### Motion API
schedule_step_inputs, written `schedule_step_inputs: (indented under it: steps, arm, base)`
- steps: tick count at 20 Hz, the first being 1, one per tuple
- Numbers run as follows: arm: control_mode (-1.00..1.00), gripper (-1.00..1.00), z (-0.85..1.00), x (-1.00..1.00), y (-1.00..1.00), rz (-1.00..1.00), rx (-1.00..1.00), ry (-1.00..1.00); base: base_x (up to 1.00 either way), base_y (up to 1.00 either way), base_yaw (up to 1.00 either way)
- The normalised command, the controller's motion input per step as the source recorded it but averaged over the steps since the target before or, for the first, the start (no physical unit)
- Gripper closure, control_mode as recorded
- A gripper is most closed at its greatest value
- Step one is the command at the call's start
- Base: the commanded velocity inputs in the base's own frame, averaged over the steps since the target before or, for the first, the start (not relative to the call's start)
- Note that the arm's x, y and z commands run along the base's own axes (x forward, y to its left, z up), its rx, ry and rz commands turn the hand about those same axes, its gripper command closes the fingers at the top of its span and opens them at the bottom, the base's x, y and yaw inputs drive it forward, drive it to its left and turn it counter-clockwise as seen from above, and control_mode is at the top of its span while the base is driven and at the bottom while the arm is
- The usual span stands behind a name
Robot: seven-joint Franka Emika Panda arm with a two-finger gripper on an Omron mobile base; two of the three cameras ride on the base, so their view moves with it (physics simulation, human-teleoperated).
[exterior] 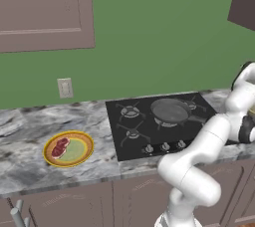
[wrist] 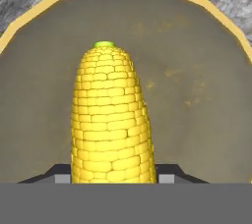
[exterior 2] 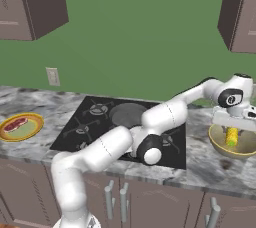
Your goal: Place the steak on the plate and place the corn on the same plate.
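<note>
Yellow corn cob point(wrist: 110, 120) with a small green tip sits closest to us in the hand view, its near end clamped between the two dark fingertips point(wrist: 59, 174) of the hand point(wrist: 112, 176). We read the hand as closed on the cob, though its tips are mostly cut off by the lower edge and we see little more than their corners either side of the kernels. Behind the cob lies the brown inside of a round tan bowl point(wrist: 197, 70) with a lighter yellowish rim — we cannot tell whether the cob touches the bowl's bottom or hangs just clear of it.

From the right base view we find the same bowl on the mottled grey marble surface point(exterior 2: 200, 164) to the right of the black gas hob point(exterior 2: 100, 122), with the white arm reaching over it and the wrist block hiding the fingers; the cob shows upright within the bowl, below the wrist. A round grey pan point(exterior: 169, 110) rests on the hob's back burner, partly hidden by the arm in the right base view.

Well apart, far to the left on the surface, we see the round plate with a yellow-orange rim and pale green centre point(exterior: 79, 150). The small flat red steak with pale marbling point(exterior: 60, 147) lies on its left part — its edges are too small to make out clearly.
</note>
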Motion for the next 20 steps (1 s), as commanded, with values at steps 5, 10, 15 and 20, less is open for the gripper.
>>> schedule_step_inputs:
  steps: [5, 10, 15, 20]
  arm:
    - [-1.0, 1.0, 0.77, -0.56, 0.07, -0.16, 0.18, -0.3]
    - [-1.0, 1.0, 0.27, -0.98, 0.02, -0.15, 0.18, -0.39]
    - [-1.0, 1.0, 0.67, -1.0, 0.32, -0.2, 0.11, -0.41]
    - [-1.0, 1.0, 0.22, -1.0, 0.36, -0.06, 0.01, -0.03]
  base:
    - [0.0, 0.0, 0.0]
    - [0.0, 0.0, 0.0]
    - [0.0, 0.0, 0.0]
    - [0.0, 0.0, 0.0]
